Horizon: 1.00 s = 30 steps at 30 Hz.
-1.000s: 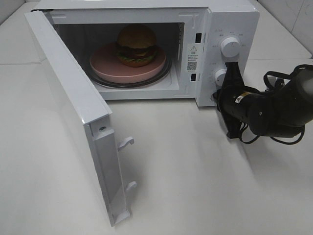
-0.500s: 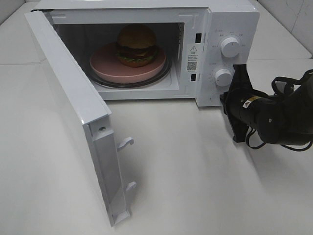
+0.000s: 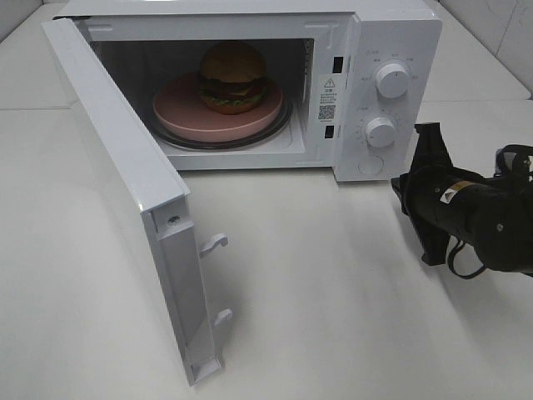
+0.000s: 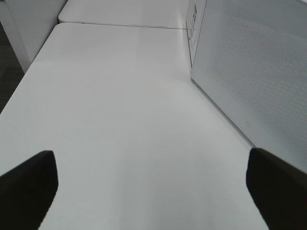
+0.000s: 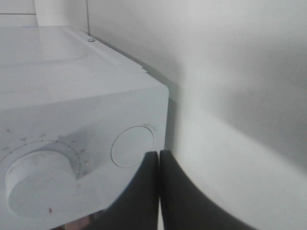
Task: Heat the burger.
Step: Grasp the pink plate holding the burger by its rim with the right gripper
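The burger (image 3: 232, 77) sits on a pink plate (image 3: 179, 112) inside the white microwave (image 3: 400, 33). The microwave's door (image 3: 125, 167) stands swung wide open to the left. My right gripper (image 3: 401, 187) is shut and empty, hovering just right of the control panel and apart from it. In the right wrist view its shut fingertips (image 5: 158, 157) point at the panel's corner, below the round door button (image 5: 133, 146) and beside the lower knob (image 5: 36, 179). My left gripper (image 4: 153, 191) is open and empty over bare table, next to the door's outer face (image 4: 254, 72). It is out of the high view.
Two knobs (image 3: 391, 79) (image 3: 381, 132) and a round button (image 3: 369, 165) line the microwave's right panel. The open door's latch hooks (image 3: 215, 243) stick out over the white table (image 3: 333, 292). Walls rise along the table's left and right sides.
My right gripper has drawn back from the lower knob, moving right and toward the table's front, still shut. The door, burger and left gripper have not moved.
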{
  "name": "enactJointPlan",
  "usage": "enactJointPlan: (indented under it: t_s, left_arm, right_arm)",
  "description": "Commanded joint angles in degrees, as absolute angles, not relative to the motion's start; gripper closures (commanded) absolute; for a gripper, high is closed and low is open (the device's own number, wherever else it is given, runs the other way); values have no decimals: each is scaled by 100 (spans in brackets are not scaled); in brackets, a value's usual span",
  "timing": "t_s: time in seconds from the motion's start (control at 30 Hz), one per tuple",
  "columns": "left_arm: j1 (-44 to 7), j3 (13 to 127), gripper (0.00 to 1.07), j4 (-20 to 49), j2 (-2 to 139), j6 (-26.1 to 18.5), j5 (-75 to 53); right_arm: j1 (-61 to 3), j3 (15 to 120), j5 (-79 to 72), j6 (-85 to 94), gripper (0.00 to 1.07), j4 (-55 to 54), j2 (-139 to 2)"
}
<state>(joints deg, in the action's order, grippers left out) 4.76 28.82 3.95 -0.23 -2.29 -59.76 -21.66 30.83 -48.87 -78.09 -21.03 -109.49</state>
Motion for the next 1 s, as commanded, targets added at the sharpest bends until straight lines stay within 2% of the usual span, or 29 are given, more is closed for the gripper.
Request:
enactJointPlan:
  t_s: [0.03,0.3,0.37,0.5,0.57,0.6,0.67,0.73,0.8,0.83,0.87,1.0]
  left_arm:
    - [447,2865,6,407,-46,-183,-5936]
    - [447,2865,6,407,-46,-183,-5936]
    - [447,2865,6,407,-46,-183,-5936]
    - [447,2865,6,407,-46,-183,-5936]
    - [447,2865,6,407,-46,-183,-5936]
    - [447,2865,6,407,-46,-183,-5936]
    - [447,2865,6,407,-46,-183,-5936]
    - [447,2865,6,407,-46,-183,-5936]
    - [447,2865,6,407,-46,-183,-5936]
    - [447,2865,6,407,-46,-183,-5936]
    - [447,2865,6,407,-46,-183,-5936]
    - [447,2865,6,407,-46,-183,-5936]
  right_arm:
    - [-2131,2830,-4933,-7236,107,-1896,-10571]
    - [-2131,2338,-4217,-6343,107,-1673,-9878]
    - [-2131,2229,-3197,-5243,107,-1679,-9322]
    - [-2131,2229,-2515,-4194,107,-1868,-8915]
    - [-2126,2298,-1914,-2739,107,-1971,-8571]
    - [-2126,2298,-1914,-2739,107,-1971,-8571]
    - [-2126,2515,-802,-1243,107,-1977,-8262]
    - [-2126,2607,-435,-791,107,-1977,-8205]
    - [-2126,3077,991,814,107,-1977,-8142]
    - [-2126,3077,991,814,107,-1977,-8142]
    - [-2126,3398,2063,1599,107,-1977,-8142]
    - [-2126,3953,3507,2613,107,-1971,-8142]
